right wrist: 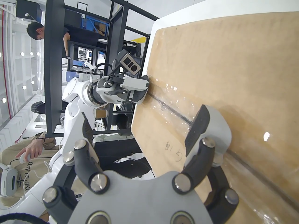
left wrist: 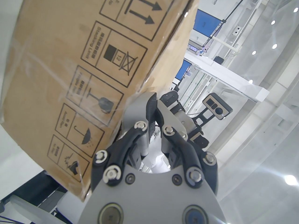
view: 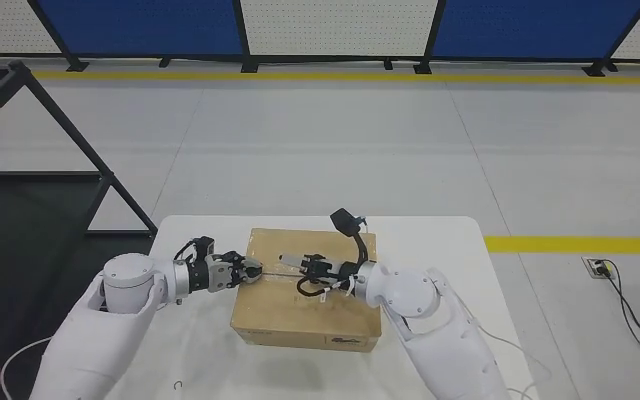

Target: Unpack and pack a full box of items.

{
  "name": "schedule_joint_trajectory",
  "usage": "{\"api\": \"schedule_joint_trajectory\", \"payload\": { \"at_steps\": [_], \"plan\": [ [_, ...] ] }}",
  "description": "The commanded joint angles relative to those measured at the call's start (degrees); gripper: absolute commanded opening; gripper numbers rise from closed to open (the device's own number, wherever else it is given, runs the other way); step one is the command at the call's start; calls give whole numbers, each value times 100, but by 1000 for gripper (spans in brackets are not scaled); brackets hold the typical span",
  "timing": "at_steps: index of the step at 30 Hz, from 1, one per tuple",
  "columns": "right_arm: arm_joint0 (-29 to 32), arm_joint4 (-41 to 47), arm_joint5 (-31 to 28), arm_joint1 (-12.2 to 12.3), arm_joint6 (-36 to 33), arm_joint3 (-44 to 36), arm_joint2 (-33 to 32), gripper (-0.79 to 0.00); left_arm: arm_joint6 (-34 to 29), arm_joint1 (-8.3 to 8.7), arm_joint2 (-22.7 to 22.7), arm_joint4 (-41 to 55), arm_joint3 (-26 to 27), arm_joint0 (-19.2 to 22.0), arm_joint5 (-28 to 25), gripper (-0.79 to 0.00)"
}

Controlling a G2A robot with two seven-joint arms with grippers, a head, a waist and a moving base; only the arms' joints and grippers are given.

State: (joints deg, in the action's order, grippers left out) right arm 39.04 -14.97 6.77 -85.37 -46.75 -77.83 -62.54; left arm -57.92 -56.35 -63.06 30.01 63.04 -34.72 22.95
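One taped brown cardboard box (view: 300, 325) sits on the white table (view: 205, 345), margins either side; two grippers: left gripper (view: 252, 270) pinched closed at the box's top edge; right gripper (right wrist: 142, 120) spread open over its top.

Plain brown cardboard box (view: 305, 300), one side printed with black handling symbols in black-lined squares, a strip of glossy clear tape (right wrist: 168, 104) over the dark seam on top, on a white worktop (view: 450, 240). Left claw (left wrist: 155, 109) and right claw (right wrist: 142, 122) alike: pale grey shells, black links, black ribbed pads, silver screws. Beyond, pale grey floor (view: 350, 140) crossed by yellow lines, and blue and white dotted panels (view: 150, 25) in black frames.
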Motion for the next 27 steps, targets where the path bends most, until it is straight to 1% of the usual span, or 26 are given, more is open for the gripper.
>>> {"api": "schedule_joint_trajectory", "payload": {
  "at_steps": [1, 9, 16, 23, 27],
  "plan": [
    [-31, 23, -21, -6, -6, 2, 43, 0, 66, 7, -27, -31, -3, -13, -34, -785],
    [-264, 86, 13, -59, 33, 228, 289, 0, 139, 14, -165, 146, 125, -106, -208, -785],
    [-325, 267, -117, -93, 147, 360, 382, 0, 184, 18, -263, 282, 245, -173, -279, -785],
    [-434, 476, -207, -165, 217, 460, 600, 0, 241, 75, -552, 407, 291, -279, -384, -785],
    [-567, 771, -304, -249, 372, 635, 746, 0, 278, 109, -746, 537, 305, -381, -463, -785]
  ]
}}
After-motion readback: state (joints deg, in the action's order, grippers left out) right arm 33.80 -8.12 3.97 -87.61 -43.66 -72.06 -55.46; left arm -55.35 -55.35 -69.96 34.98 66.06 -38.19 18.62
